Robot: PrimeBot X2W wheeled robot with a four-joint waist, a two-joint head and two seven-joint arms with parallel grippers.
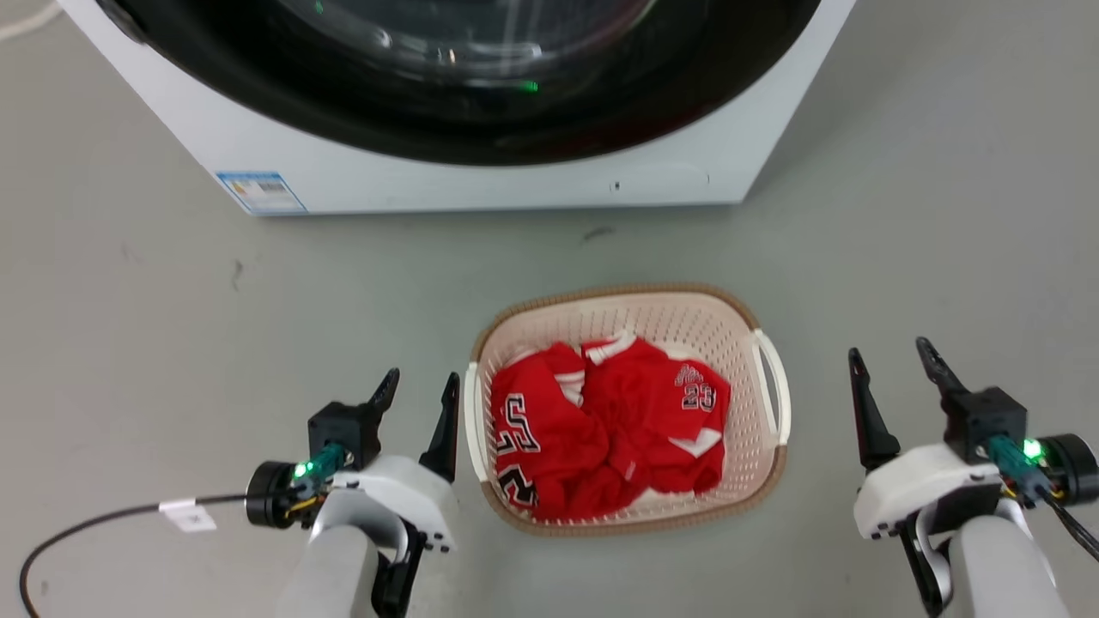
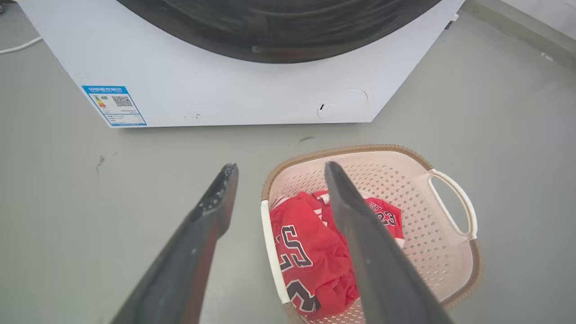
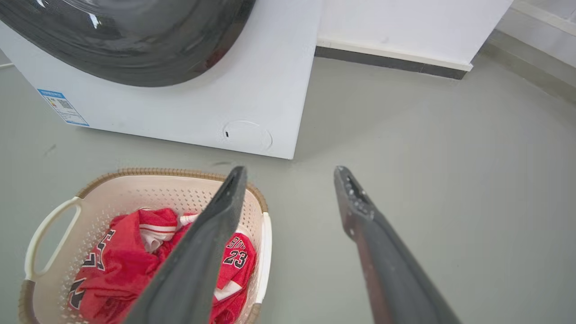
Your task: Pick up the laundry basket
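head view: a cream perforated laundry basket [image 1: 687, 319] with a brown woven-look rim is sitting on the grey floor [image 1: 172, 343], a little right of centre and just in front of a white front-loading washing machine [image 1: 481, 184]. crumpled red jerseys [image 1: 601, 421] with numbers on them are lying inside it. the left gripper [image 1: 421, 376] is hovering just beside the basket's left loop handle [image 1: 470, 421], its two dark fingers spread and holding nothing. the right gripper [image 1: 889, 348] is hovering well to the right of the right loop handle [image 1: 777, 378], a clear strip of floor between them, its fingers also spread and empty.

left wrist view: the two fingers are standing wide apart. the white left handle is showing in the gap between them, but nothing is being pinched, and whether either finger is touching the basket cannot be told.

right wrist view: the fingers are again standing apart, one crossing in front of the basket's right side, the other over bare floor. the right handle is lying between them in the picture, not gripped.

judging from this, the pickup is only getting started: both grippers are flanking the basket, no handle is being held, and the basket is resting on the floor. closing in on the handles, gripping them and lifting all appear to remain.
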